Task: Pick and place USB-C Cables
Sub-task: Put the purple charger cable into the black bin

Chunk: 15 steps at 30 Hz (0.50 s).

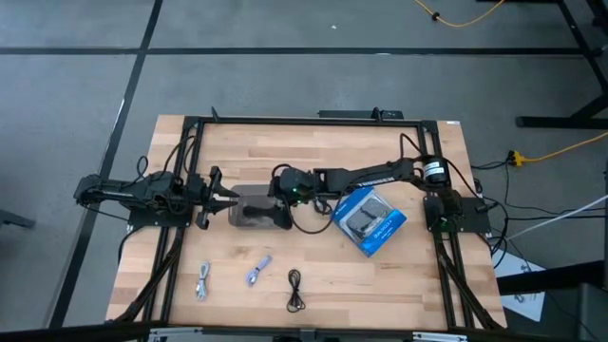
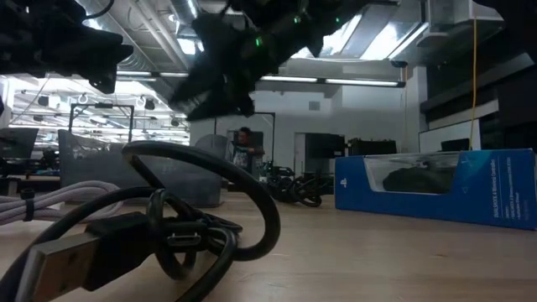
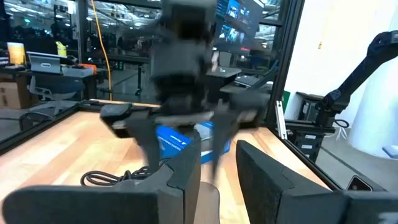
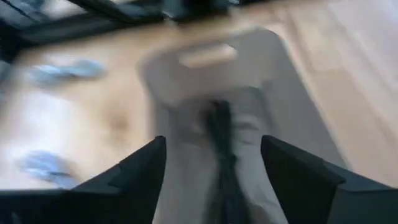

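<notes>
Wooden table point(image 1: 418, 275), unreadable blue box point(image 1: 370, 221)

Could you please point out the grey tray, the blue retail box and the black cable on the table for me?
Grey tray point(image 1: 249, 211): high view, on its bare floor near the left end.
Blue retail box point(image 1: 386, 228): high view, on the blue card beside the black picture.
Black cable point(image 1: 295, 291): high view, on the middle of its coiled bundle.

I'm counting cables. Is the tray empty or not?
Not empty, it seems: the right wrist view, though blurred, shows a dark cable lying inside the tray.
</notes>
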Tool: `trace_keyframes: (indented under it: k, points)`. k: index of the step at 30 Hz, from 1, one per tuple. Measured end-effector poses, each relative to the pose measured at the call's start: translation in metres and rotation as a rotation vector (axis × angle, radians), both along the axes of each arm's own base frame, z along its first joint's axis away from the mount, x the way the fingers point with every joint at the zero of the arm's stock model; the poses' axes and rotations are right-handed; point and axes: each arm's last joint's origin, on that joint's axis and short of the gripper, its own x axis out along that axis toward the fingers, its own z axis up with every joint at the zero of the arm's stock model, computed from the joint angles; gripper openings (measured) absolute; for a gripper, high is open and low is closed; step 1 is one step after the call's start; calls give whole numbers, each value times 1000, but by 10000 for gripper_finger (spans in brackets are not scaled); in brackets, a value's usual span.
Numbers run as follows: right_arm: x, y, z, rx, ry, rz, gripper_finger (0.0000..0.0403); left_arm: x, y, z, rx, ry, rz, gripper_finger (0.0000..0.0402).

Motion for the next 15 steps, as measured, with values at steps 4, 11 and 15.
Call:
trace_keyframes:
  k: [4, 11, 15]
  points:
    - [5, 14, 26, 208, -31, 221, 270, 0, 0, 0, 0, 0, 0, 96]
    - [-9, 64, 31, 489, 59, 706, 262, 0, 0, 0, 0, 0, 0, 96]
    - [-21, 96, 18, 381, 177, 683, 255, 0, 0, 0, 0, 1, 0, 96]
